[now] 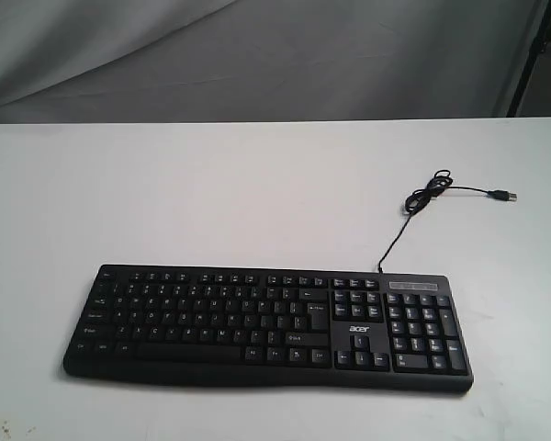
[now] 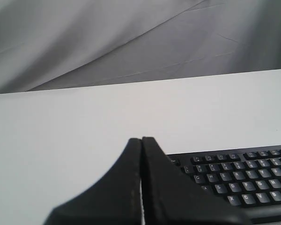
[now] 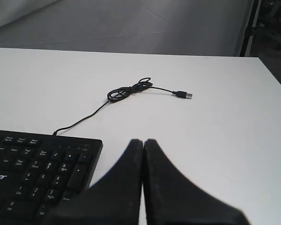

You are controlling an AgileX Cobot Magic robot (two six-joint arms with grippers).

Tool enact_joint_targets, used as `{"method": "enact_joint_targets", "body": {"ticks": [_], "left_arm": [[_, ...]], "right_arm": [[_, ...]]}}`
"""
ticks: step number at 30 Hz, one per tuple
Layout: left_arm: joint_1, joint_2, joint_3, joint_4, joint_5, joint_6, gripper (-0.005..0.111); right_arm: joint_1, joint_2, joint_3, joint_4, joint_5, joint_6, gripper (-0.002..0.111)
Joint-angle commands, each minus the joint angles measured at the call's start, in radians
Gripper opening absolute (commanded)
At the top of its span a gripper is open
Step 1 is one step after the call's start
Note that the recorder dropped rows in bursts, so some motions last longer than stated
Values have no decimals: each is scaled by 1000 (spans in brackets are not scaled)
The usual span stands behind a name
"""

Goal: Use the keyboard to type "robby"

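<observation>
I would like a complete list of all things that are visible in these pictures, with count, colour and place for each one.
keyboard: one, black with white legends, flat on the table, at the front
cable: one, thin and black, runs from the keyboard's back edge to a loose coil on the table behind it
USB plug: one, black and silver, lies free at the cable's end
table: one, white, under everything
cloth: one, grey, behind the table
stand: one, dark, far right background
left gripper: one, black, shut and holding nothing, near the keyboard's letter end
right gripper: one, black, shut and holding nothing, near the number-pad end
</observation>
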Motion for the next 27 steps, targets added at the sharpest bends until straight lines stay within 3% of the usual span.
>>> {"method": "enact_joint_targets", "body": {"ticks": [1, 9, 21, 27], "left_arm": [[-6, -3, 4, 5, -7, -3, 0], [-6, -3, 4, 5, -7, -3, 0], [-6, -3, 4, 5, -7, -3, 0], [-6, -3, 4, 5, -7, -3, 0]], "right_arm": [[-6, -5, 4, -11, -4, 4, 0], [-6, -5, -11, -11, 14, 4, 0], [-6, 99, -418, -11, 125, 4, 0], [-6, 272, -487, -11, 102, 4, 0]]}}
